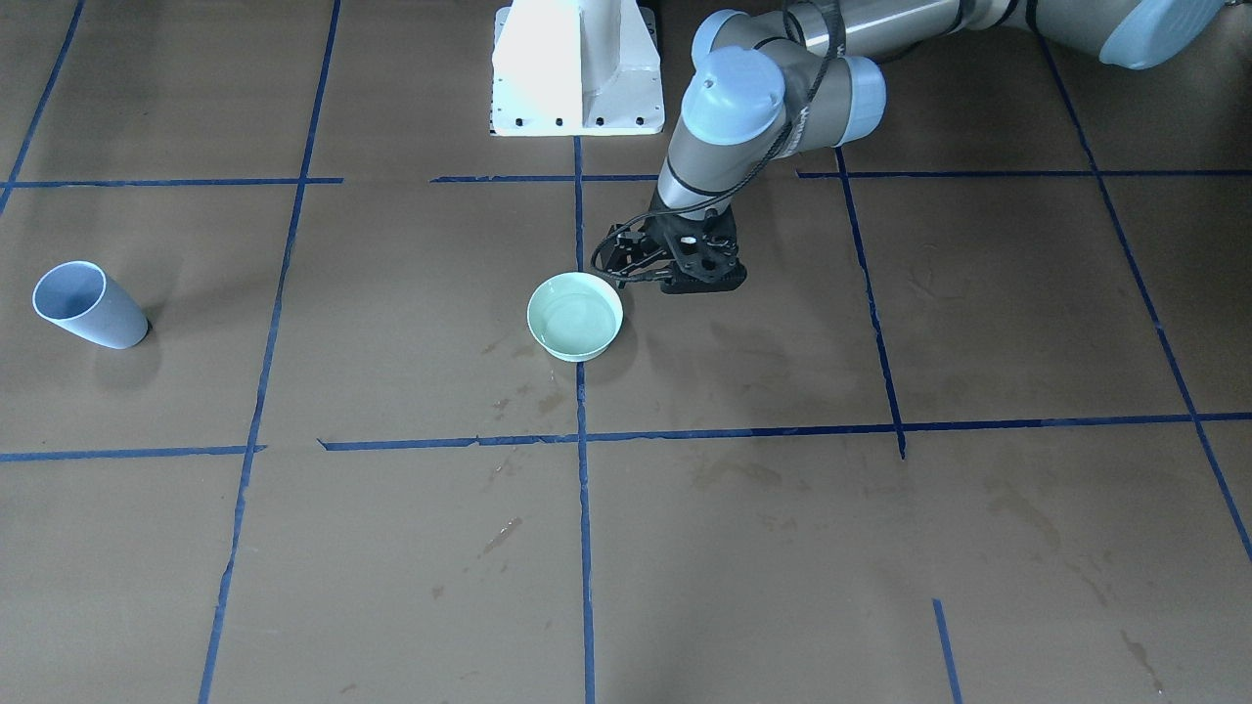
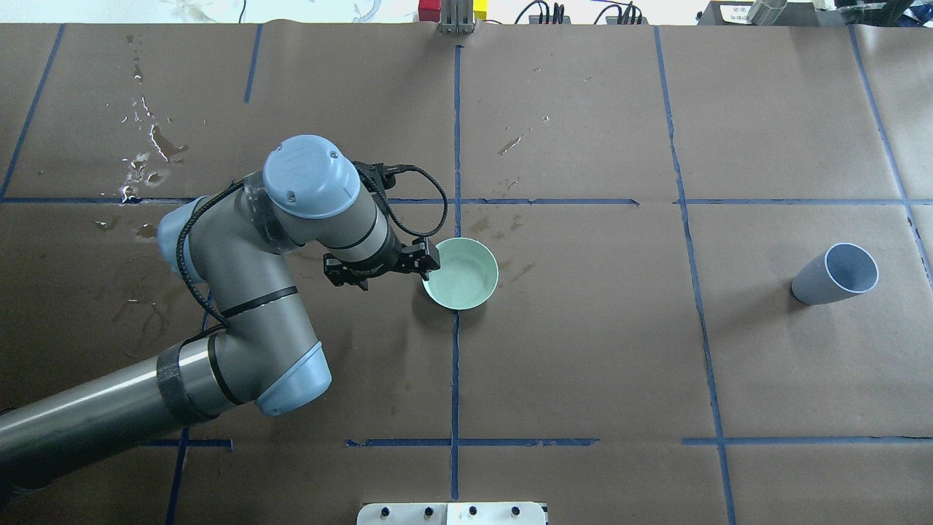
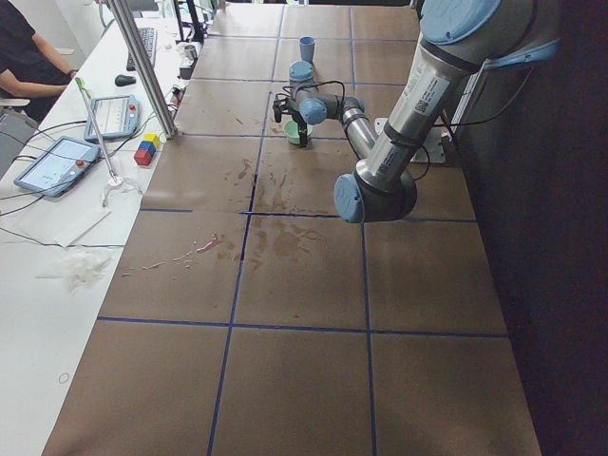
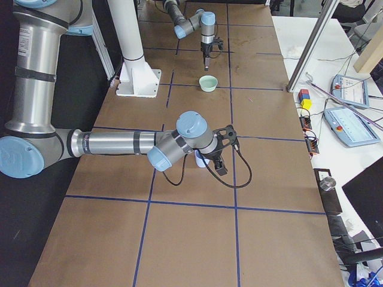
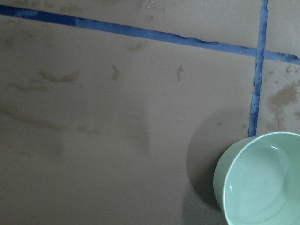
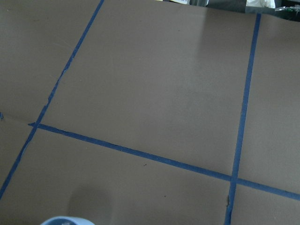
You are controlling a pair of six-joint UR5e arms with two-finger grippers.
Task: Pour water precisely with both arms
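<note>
A mint-green bowl (image 1: 575,316) stands at the table's middle, also in the overhead view (image 2: 461,273) and the left wrist view (image 5: 262,183). My left gripper (image 1: 696,276) points down at the table just beside the bowl, apart from it (image 2: 361,271); it is open. A pale blue cup (image 1: 88,305) stands upright far to my right (image 2: 834,275). My right gripper (image 4: 218,149) shows only in the exterior right view, beside the cup (image 4: 201,159); it is open. The cup's rim (image 6: 61,220) edges the right wrist view.
The white pedestal (image 1: 577,68) stands at the table's robot side. Wet patches (image 2: 146,153) mark the brown paper at far left. A side bench holds tablets (image 3: 57,161) and coloured blocks (image 3: 147,150); a metal pole (image 3: 142,66) rises there.
</note>
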